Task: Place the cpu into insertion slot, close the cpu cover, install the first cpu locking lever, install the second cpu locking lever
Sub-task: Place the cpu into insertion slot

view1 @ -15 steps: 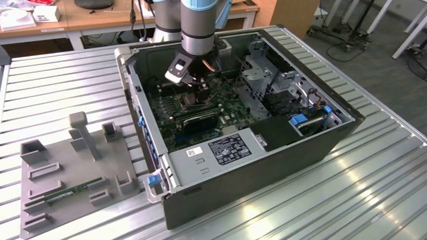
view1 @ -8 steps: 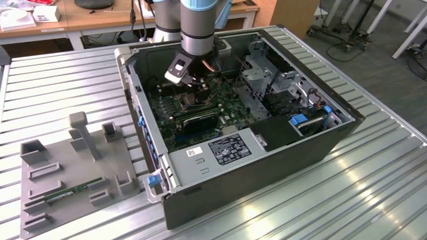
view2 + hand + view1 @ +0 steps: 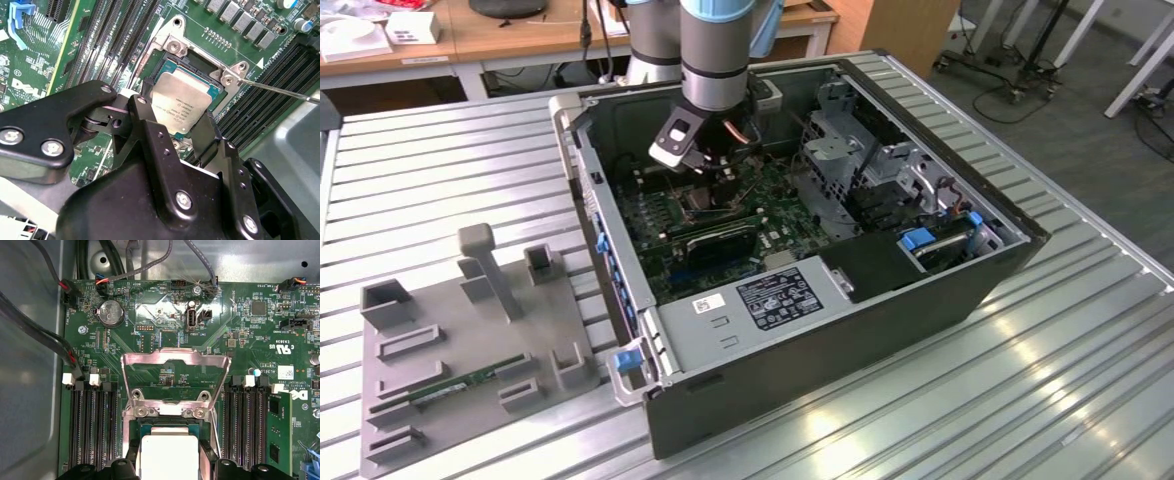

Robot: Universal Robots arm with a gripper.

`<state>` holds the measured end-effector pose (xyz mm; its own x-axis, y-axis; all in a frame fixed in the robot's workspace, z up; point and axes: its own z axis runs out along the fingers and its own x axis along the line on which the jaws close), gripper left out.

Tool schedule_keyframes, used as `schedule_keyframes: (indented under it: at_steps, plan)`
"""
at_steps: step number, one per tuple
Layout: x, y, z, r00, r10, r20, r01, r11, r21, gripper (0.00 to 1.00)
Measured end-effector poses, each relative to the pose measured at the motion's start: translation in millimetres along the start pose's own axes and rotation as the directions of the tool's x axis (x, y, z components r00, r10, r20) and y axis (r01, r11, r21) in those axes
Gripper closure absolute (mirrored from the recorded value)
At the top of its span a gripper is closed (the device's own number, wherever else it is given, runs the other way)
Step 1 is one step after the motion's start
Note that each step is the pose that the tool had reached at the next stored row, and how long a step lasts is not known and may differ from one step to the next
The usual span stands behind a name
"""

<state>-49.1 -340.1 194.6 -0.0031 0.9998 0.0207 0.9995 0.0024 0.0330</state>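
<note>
**Fingers** [image 3: 202,137]: black, matte, flat-sided, bolted with bright round screws. Pressed against two opposite edges of the cpu [image 3: 181,100], pinching it between them. Same grip in the first wrist view, one dark finger on either side of the chip.

**Cpu:** small flat square with a dull silvery-tan metal top, faint print and a thin green edge. Glaring near-white in the first wrist view. Held directly over the insertion slot [image 3: 172,64]; seated or just above it, cannot tell.

**Insertion slot:** square black socket with a silvery metal rim and round-headed screws at the corners.

**Cpu cover** [image 3: 175,359]: thin silvery square frame with a cut-out middle. Standing open on the slot's side away from the fingers, green board visible through the cut-out in the first wrist view.

**Thin bright metal rod** [image 3: 280,91]: running outward from one slot corner in the second wrist view.

**Surroundings:**
- Green motherboard [image 3: 240,330].
- Long black memory slots [image 3: 92,425] along both sides of the socket.
- Round silver coin cell [image 3: 111,314].

**Exterior view:**
- Grey arm [image 3: 714,60] reaching down into an open dark computer case [image 3: 854,330].
- Case resting on a ribbed metal worktop [image 3: 440,180].
- Grey moulded fixture [image 3: 454,330] to the exterior view's left of the case, carrying a long green memory stick [image 3: 460,385].
</note>
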Motion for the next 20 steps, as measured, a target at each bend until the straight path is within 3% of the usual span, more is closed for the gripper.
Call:
schedule_keyframes:
  at_steps: [6,13,20]
  plan:
    - [0.0,0.0,0.2,1.0,0.01,0.0002,-0.01,1.0,-0.0003,0.45]
    - [0.6,0.0,0.9,0.9999,0.013,-0.0085,-0.013,0.9999,-0.0003,0.45]
    - [0.3,-0.1,1.7,0.9996,0.026,-0.0084,-0.026,0.9997,-0.0005,0.45]
